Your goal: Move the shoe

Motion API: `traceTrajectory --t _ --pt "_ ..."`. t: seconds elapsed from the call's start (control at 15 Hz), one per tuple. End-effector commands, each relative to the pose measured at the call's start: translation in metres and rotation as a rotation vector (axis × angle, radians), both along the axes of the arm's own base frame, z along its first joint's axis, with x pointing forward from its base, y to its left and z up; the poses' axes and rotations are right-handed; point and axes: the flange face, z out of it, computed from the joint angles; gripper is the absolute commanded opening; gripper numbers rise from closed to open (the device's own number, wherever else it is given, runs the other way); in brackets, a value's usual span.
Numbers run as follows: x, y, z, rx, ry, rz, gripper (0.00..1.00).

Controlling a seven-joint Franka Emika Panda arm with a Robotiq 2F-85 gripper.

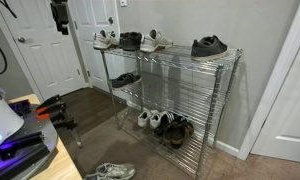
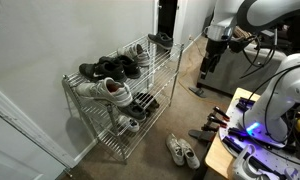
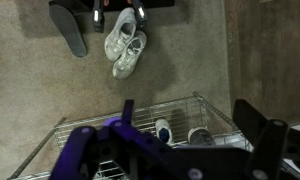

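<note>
Purple-lit gripper (image 3: 188, 112), lower edge of wrist view: fingers spread wide apart, nothing between them. Chrome wire rack (image 1: 228, 90) beneath it. Shoe (image 1: 155, 40), white and grey, on top shelf, upper centre of an exterior view, between black shoes (image 1: 130, 41). Pair of white sneakers (image 3: 125, 42) on carpet, upper centre of wrist view.

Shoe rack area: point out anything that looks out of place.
A pair of white sneakers lies loose on the carpet in front of the wire rack, side by side, rather than on a shelf. Nothing looks spilled or damaged.
</note>
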Motion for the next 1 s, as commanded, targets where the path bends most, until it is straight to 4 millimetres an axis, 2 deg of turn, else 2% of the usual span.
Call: traceTrajectory --t 0.0,0.2,0.6,0.67,0.93 --pt "0.011 0.01 0.004 -0.039 -0.013 0.014 1.0" --pt "0.035 0.039 0.015 -0.093 -0.049 0.093 1.0" --pt "0.092 0.116 0.035 -0.19 -0.121 0.287 1.0" --pt "0.103 0.125 0.037 -0.199 -0.131 0.308 1.0" --pt "0.165 0.14 0.052 -0.19 -0.187 0.347 1.0"
